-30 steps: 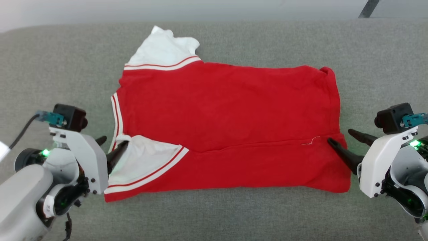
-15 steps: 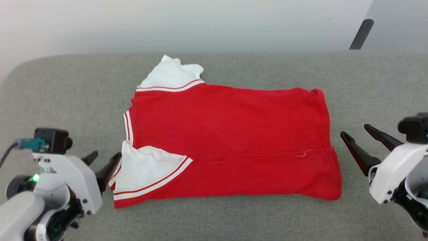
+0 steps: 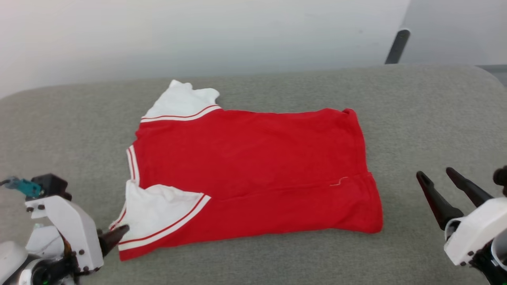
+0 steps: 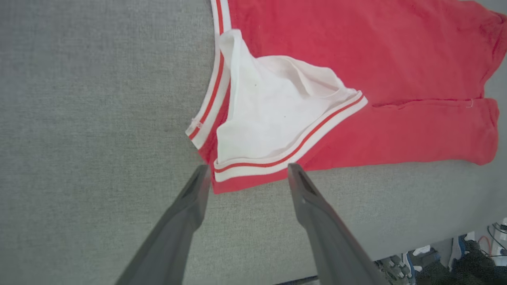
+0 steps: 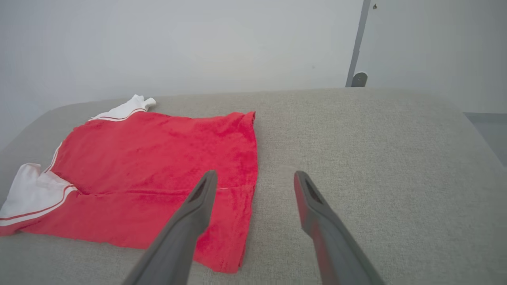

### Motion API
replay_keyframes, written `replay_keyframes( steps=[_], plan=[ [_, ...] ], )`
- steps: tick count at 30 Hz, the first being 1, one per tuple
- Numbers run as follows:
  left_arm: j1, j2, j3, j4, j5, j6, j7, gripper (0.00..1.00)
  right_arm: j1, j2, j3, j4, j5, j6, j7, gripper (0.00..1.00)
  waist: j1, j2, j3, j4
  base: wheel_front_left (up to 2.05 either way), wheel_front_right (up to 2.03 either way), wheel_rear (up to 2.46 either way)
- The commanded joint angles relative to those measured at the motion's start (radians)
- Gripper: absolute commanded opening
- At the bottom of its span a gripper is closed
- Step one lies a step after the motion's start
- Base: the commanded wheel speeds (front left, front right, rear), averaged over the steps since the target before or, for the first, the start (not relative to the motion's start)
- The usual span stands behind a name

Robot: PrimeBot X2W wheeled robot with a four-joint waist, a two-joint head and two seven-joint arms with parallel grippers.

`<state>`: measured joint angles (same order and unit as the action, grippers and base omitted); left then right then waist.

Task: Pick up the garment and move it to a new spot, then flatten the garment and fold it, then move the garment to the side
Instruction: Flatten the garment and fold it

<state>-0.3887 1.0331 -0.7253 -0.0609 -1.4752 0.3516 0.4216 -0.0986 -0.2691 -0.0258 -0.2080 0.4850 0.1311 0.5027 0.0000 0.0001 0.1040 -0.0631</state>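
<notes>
the shirt (image 3: 253, 158) lies flat near the couch's (image 3: 416, 118) front edge, long way left to right. left fingers (image 4: 190, 209), spread, sit right by its sleeve (image 4: 269, 122) corner; right fingers (image 3: 435, 198), spread too, are farther off.

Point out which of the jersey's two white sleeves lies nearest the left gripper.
The near sleeve, folded onto the red jersey right beside the open left gripper. The other sleeve sticks out at the far edge, away from it.
</notes>
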Motion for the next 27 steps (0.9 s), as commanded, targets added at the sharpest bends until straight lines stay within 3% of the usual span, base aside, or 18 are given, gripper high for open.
replay_keyframes(
  steps=[1, 10, 19, 27],
  plan=[
    [0.007, 0.002, -0.001, 0.001, -0.001, 0.003, 0.002, 1.00, 0.012, 0.006, -0.007, -0.007, -0.005, -0.001, 0.002, 1.00, 0.0000, -0.0001, 0.006, -0.017, 0.00, 0.00, 0.00],
    [0.014, -0.001, -0.030, 0.092, -0.032, 0.003, 0.087, 1.00, 0.055, 0.056, -0.060, -0.064, -0.007, -0.001, 0.017, 1.00, 0.0000, -0.0001, 0.038, -0.061, 0.00, 0.00, 0.00],
    [-0.019, -0.030, -0.075, 0.206, 0.023, -0.046, 0.115, 1.00, 0.061, 0.087, -0.068, -0.084, 0.021, -0.001, 0.021, 1.00, 0.0000, -0.0001, 0.066, -0.077, 0.00, 0.00, 0.00],
    [-0.044, -0.091, -0.097, 0.323, 0.049, -0.100, 0.102, 1.00, 0.055, 0.090, -0.067, -0.092, 0.030, -0.001, 0.032, 1.00, 0.0000, -0.0001, 0.080, -0.075, 0.00, 0.00, 0.00]
  ],
)
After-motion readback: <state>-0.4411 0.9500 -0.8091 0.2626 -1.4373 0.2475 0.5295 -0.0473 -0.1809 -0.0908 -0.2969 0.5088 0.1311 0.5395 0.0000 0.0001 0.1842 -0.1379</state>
